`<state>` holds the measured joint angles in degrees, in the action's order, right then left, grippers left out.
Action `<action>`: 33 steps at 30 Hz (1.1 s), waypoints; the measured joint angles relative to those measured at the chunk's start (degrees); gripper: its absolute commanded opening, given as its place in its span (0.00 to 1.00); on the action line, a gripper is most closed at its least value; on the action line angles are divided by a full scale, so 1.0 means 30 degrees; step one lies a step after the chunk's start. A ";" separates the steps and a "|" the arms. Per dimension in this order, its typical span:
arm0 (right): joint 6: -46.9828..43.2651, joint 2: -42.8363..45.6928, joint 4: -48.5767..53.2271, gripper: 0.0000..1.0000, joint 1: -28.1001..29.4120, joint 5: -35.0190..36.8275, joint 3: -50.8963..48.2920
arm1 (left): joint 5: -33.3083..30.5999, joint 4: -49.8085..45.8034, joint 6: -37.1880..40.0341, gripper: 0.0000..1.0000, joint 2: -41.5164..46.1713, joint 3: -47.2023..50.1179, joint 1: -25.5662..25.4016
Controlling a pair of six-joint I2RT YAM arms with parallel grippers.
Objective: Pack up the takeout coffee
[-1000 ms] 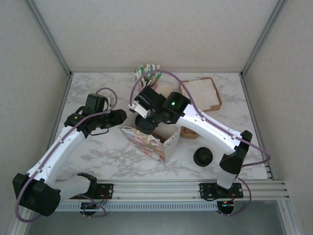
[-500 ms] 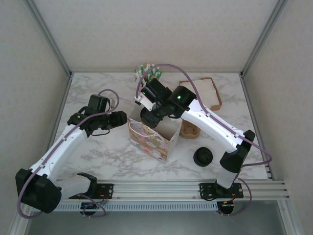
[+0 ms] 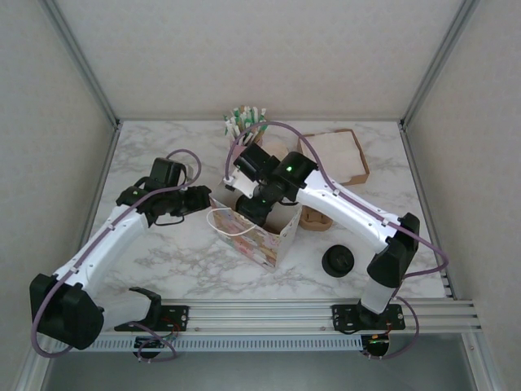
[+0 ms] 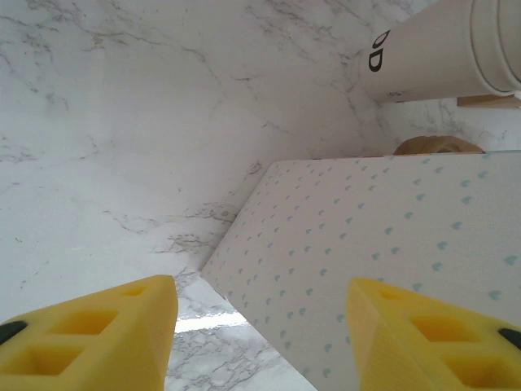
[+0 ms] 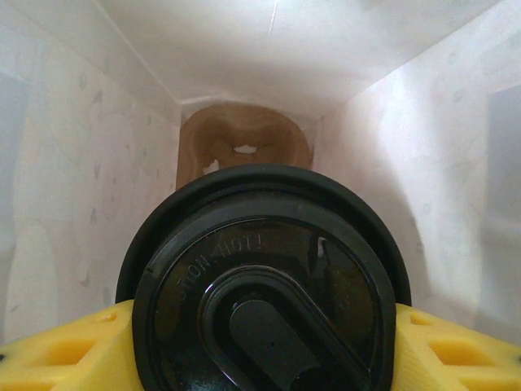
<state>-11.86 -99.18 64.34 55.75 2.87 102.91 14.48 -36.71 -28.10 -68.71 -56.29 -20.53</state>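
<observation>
While the R gripper [image 3: 253, 208] reaches down thru the open mouth of the paper bag [image 3: 259, 243], which stands upright about mid-way across the marble table [image 3: 163, 254], its yellow fingers [image 5: 61, 354] are clamped on the takeout coffee [image 5: 264, 285] at either side of the black lid's rim. So the cup hangs lid-up inside the bag, btwn the white inner walls; the pale cup body is hidden under the lid. That rim grip makes sense: it keeps the cup vertical so nothing spills, and keeps the claw slim enough for a narrow bag. Beyond the lid, at the bag's floor, sits a brown pulp carrier [image 5: 244, 142] w/ a hole showing, prob. the seat meant for the cup. I judge the cup isn't seated yet, as the carrier looks well below it. The L gripper [image 4: 260, 314] has its jaws apart w/ nothing btwn them, high over the table just beside the bag's left wall, the heart-dotted side ahead of its fingertips. It's prob. parked there to brace the bag if it tips or slides; can't tell if it touches. Past the bag, toward the far edge, is a pale paper cup [image 4: 431, 57]. A loose black lid [image 3: 338, 261] lies by the near edge, right of the bag and well apart from it, not part of this load. Next move calls for straight lowering, centred on the hole; the risk is snagging a bag wall and folding it in.
</observation>
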 measured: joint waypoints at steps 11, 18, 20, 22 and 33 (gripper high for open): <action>-0.0284 0.0095 -0.0641 0.54 0.0000 0.0022 -0.0925 | -0.0058 0.1581 -0.0342 0.50 -0.1588 0.0933 -0.0015; -0.0313 -0.0321 -0.0918 0.53 0.0000 0.0000 -0.1151 | -0.0066 0.2645 -0.0801 0.50 -0.2419 0.1741 -0.0022; -0.0350 -0.0561 -0.1035 0.53 0.0000 -0.0044 -0.1319 | -0.0066 0.2958 -0.0954 0.49 -0.2616 0.1945 -0.0015; -0.0357 -0.0794 -0.1158 0.53 0.0000 -0.0066 -0.1450 | -0.0073 0.3279 -0.1129 0.49 -0.2790 0.2142 -0.0022; -0.0641 -0.1413 -0.1814 0.53 0.0000 -0.0408 -0.1668 | -0.0357 0.5107 -0.1741 0.48 -0.4306 0.3162 -0.0058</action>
<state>-13.78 -103.42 58.89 55.75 1.65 97.91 13.41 -21.39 -33.32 -81.62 -46.81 -20.71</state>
